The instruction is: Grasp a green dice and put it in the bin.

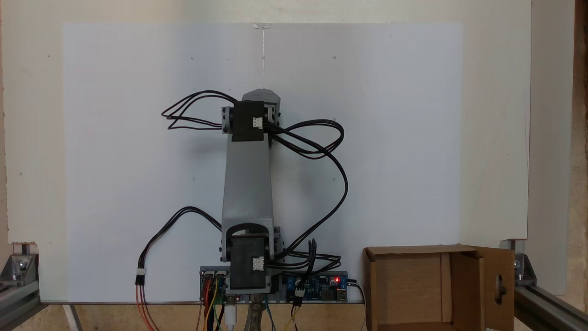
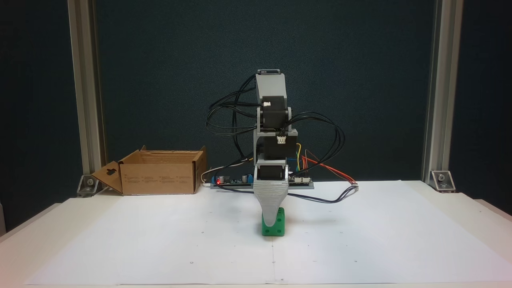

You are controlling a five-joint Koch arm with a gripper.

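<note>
From the front-facing fixed view, the arm is reaching straight toward the camera and its gripper (image 2: pixel 273 222) is pointing down over the green dice (image 2: pixel 276 228), which is sitting on the white paper sheet (image 2: pixel 160 240) in the middle of the table. One broad grey jaw is hanging in front of the dice and covering part of it; the other jaw is lying behind it, so I cannot tell whether the jaws are parted or clamping the dice. The bin (image 2: pixel 160 176) is standing well apart at the back left, one flap with a keyhole cut-out folding outward. The fixed view from above is showing the bin (image 1: pixel 413 285) at the bottom right, open, and a controller board (image 1: pixel 317 282) with a red light glowing at the arm's base.
</note>
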